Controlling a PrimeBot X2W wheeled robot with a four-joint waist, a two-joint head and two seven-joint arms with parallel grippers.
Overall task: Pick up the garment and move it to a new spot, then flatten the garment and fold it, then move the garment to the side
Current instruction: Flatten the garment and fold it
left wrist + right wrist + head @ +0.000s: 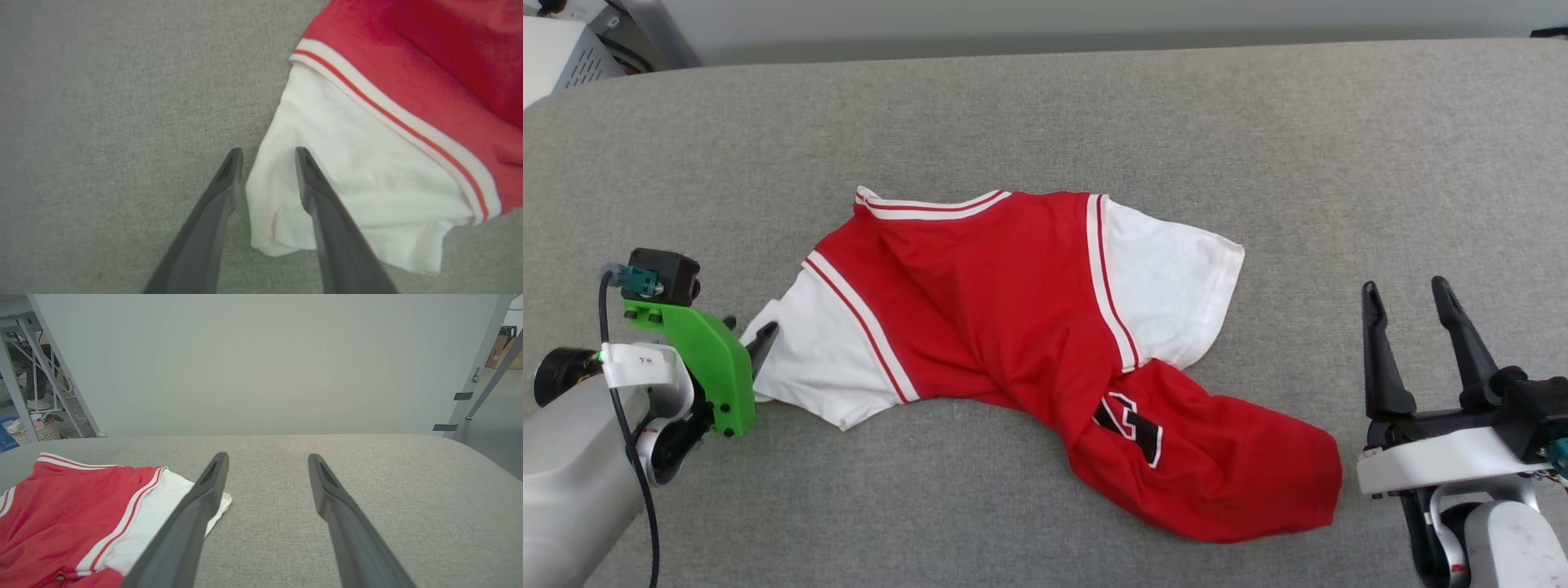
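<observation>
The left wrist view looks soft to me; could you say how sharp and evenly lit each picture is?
Left wrist view: garment slightly blurred, softest upper right. Head view: sharp, even light, no glare. Right wrist view: sharp, evenly lit.

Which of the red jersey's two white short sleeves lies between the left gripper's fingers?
The white sleeve on the robot's left, its hem between the left gripper's parted fingers; the other sleeve lies to the right of the red body.
</observation>
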